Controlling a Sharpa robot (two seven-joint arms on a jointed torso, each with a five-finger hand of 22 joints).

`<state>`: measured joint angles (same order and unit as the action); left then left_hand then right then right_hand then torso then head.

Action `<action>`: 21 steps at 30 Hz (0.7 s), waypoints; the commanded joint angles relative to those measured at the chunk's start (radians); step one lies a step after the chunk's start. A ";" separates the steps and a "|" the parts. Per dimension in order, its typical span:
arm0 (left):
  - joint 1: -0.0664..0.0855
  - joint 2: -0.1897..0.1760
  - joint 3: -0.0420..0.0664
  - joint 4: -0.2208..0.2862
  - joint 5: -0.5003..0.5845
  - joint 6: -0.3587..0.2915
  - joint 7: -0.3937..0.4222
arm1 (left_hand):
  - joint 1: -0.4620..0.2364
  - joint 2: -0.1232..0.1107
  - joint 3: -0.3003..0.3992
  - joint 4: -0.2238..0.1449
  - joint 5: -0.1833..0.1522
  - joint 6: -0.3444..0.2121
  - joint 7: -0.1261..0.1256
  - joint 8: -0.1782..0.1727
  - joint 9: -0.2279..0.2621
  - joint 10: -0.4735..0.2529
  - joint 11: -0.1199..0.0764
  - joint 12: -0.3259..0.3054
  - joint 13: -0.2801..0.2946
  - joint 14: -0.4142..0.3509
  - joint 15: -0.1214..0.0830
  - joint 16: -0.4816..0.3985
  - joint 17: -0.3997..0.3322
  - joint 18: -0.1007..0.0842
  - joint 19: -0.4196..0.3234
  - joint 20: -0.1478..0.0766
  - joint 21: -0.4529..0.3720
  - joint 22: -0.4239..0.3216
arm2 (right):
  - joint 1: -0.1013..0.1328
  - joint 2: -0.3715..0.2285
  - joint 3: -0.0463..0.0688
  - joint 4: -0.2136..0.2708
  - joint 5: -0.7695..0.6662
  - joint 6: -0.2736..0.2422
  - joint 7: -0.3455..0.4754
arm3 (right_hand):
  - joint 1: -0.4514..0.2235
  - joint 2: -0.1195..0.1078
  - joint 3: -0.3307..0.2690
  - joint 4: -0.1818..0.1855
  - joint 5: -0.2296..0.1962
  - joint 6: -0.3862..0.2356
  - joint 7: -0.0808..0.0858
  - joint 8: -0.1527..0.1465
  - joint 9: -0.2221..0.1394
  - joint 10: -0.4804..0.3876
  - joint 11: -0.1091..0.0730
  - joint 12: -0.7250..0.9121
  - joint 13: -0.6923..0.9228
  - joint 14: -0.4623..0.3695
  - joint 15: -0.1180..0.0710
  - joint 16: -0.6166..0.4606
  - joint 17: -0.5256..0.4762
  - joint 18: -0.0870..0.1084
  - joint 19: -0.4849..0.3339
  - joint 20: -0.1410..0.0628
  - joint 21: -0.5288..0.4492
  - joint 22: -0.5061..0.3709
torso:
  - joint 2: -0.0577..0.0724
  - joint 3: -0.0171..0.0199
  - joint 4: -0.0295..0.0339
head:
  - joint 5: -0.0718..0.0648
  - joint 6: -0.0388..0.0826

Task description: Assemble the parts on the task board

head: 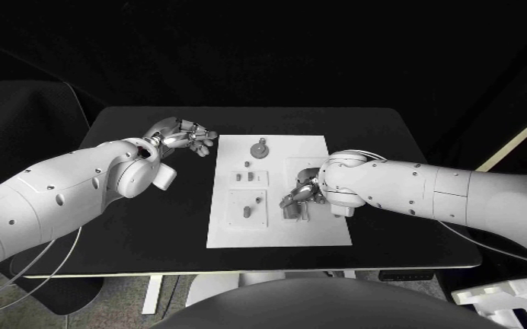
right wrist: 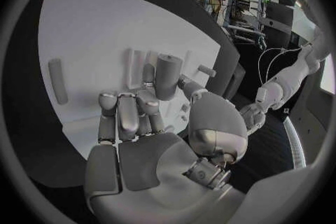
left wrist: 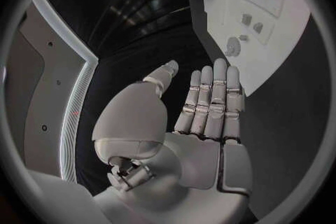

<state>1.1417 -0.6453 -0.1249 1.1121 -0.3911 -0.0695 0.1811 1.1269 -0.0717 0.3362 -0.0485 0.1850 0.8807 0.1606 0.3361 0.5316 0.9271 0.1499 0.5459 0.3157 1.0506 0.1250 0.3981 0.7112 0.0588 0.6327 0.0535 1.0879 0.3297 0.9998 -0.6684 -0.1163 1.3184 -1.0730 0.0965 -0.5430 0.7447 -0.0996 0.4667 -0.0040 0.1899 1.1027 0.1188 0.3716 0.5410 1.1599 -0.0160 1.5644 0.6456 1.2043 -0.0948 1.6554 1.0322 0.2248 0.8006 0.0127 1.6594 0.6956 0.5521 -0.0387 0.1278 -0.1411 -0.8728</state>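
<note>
We take the task board, the white plate in the middle of the black table, as our landmark. Our left hand hovers over bare table just off the board's far left corner; in the left wrist view its fingers lie straight and side by side with nothing in them, so this hand is released. Our right hand is down over the board's right half. In the right wrist view its fingers curl toward the plate, and a grey cylindrical part stands between fingertips and thumb; we cannot tell whether the hand actually grasps it. A round disc-shaped part sits near the board's far edge, and a few small parts lie on the board's left half. A slim grey bar lies flat on the board, apart from the right hand.
</note>
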 commanded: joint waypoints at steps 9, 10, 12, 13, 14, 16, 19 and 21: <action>0.001 0.000 0.001 0.003 -0.001 0.012 0.004 | -0.010 0.000 -0.001 0.006 0.002 0.002 -0.001 0.004 0.002 0.006 0.000 -0.007 0.001 0.004 0.000 -0.005 0.001 0.017 0.006 0.000 0.004 0.001 | -0.002 0.003 -0.001 -0.005 0.000 -0.031 0.012 | -0.049 -0.055 -0.003 0.029 -0.008 0.004 0.010 -0.006 -0.001 -0.001 -0.004 -0.007 0.003 0.000 -0.008 0.081 -0.001 0.019 -0.001 0.005 0.135 0.005 | 0.000 0.0001 0.0000 | 0.000 0.000; 0.001 0.000 0.000 0.003 -0.001 0.012 0.004 | -0.010 0.000 -0.001 0.006 0.002 0.002 -0.001 0.004 0.002 0.006 0.000 -0.007 0.001 0.004 0.000 -0.005 0.001 0.017 0.006 0.000 0.004 0.001 | -0.002 0.004 -0.001 -0.005 0.000 -0.032 0.013 | -0.050 -0.055 -0.004 0.029 -0.008 0.004 0.010 -0.006 -0.001 -0.001 -0.004 -0.007 0.003 0.000 -0.008 0.081 -0.001 0.019 -0.001 0.005 0.135 0.005 | 0.000 0.0000 -0.0001 | 0.000 0.000; 0.001 0.001 0.000 0.003 -0.001 0.012 0.003 | -0.010 0.000 -0.001 0.006 0.002 0.002 -0.001 0.004 0.002 0.006 0.000 -0.007 0.001 0.004 0.000 -0.005 0.001 0.017 0.006 0.000 0.004 0.001 | -0.002 0.005 -0.001 -0.004 0.000 -0.030 0.015 | -0.054 -0.058 -0.005 0.031 -0.009 0.004 0.011 -0.006 -0.001 -0.001 -0.004 -0.006 0.004 0.000 -0.008 0.082 -0.001 0.019 -0.001 0.005 0.135 0.005 | 0.000 0.0000 -0.0001 | 0.000 0.000; 0.001 0.001 0.000 0.003 -0.001 0.012 0.003 | -0.010 0.000 -0.001 0.006 0.002 0.002 -0.001 0.004 0.002 0.006 0.000 -0.007 0.001 0.004 0.000 -0.006 0.001 0.017 0.006 0.000 0.004 0.001 | -0.002 0.005 -0.001 -0.004 0.000 -0.029 0.015 | -0.056 -0.059 -0.006 0.031 -0.009 0.004 0.010 -0.006 -0.001 -0.001 -0.004 -0.006 0.004 0.000 -0.008 0.082 -0.001 0.019 -0.001 0.005 0.135 0.005 | 0.000 0.0000 -0.0001 | -0.001 0.000; 0.001 0.001 0.000 0.003 -0.001 0.012 0.003 | -0.010 0.000 -0.001 0.006 0.002 0.002 -0.001 0.004 0.002 0.006 0.000 -0.007 0.001 0.004 0.000 -0.006 0.001 0.017 0.006 0.000 0.004 0.001 | -0.002 0.005 -0.001 -0.004 0.000 -0.029 0.015 | -0.057 -0.059 -0.006 0.031 -0.009 0.004 0.010 -0.006 -0.001 -0.001 -0.004 -0.006 0.004 0.000 -0.008 0.082 -0.001 0.019 -0.001 0.005 0.135 0.006 | 0.000 0.0001 0.0000 | -0.001 0.000; 0.001 0.000 0.000 0.003 -0.001 0.012 0.002 | -0.010 0.000 -0.001 0.006 0.002 0.001 -0.001 0.004 0.002 0.006 0.000 -0.007 0.001 0.004 0.000 -0.006 0.001 0.017 0.006 0.000 0.004 0.001 | -0.002 0.004 -0.001 -0.004 0.000 -0.030 0.015 | -0.057 -0.060 -0.006 0.032 -0.009 0.004 0.010 -0.006 -0.001 -0.001 -0.004 -0.006 0.004 0.000 -0.008 0.082 -0.001 0.019 -0.001 0.005 0.135 0.006 | 0.000 -0.0001 0.0001 | -0.001 0.000; 0.001 -0.001 0.000 0.003 -0.001 0.011 0.002 | -0.010 0.000 -0.001 0.006 0.002 0.001 -0.001 0.003 0.002 0.006 0.001 -0.008 0.001 0.004 0.000 -0.006 0.001 0.017 0.006 0.000 0.004 0.001 | -0.002 0.003 -0.001 -0.005 0.000 -0.034 0.014 | -0.058 -0.060 -0.006 0.032 -0.009 0.004 0.010 -0.006 -0.001 -0.001 -0.004 -0.006 0.004 0.000 -0.008 0.082 -0.001 0.019 -0.001 0.005 0.135 0.006 | 0.000 -0.0002 0.0001 | -0.001 0.000; 0.001 -0.001 0.000 0.003 -0.001 0.011 0.002 | -0.010 0.000 -0.001 0.007 0.002 0.001 -0.001 0.003 0.002 0.006 0.001 -0.008 0.001 0.004 0.000 -0.006 0.001 0.017 0.006 0.000 0.004 0.001 | -0.002 0.002 -0.001 -0.005 0.000 -0.036 0.015 | -0.058 -0.060 -0.006 0.032 -0.009 0.004 0.010 -0.006 -0.001 -0.001 -0.004 -0.006 0.004 0.000 -0.008 0.082 -0.001 0.019 -0.001 0.005 0.135 0.006 | 0.000 0.0001 0.0001 | -0.001 0.000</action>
<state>1.1417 -0.6468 -0.1251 1.1130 -0.3911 -0.0692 0.1789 1.1269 -0.0717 0.3362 -0.0485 0.1850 0.8807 0.1606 0.3361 0.5316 0.9271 0.1499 0.5412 0.3157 1.0506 0.1250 0.3981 0.7112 0.0589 0.6327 0.0536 1.0878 0.3297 0.9987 -0.6672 -0.1174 1.3137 -1.0700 0.0708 -0.5412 0.6924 -0.1524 0.4613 0.0240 0.1850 1.1047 0.1226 0.3680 0.5410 1.1599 -0.0159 1.5644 0.6479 1.2059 -0.0968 1.6555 1.0311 0.2243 0.8006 0.0127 1.6594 0.7004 0.5520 -0.0387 0.1279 -0.1424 -0.8728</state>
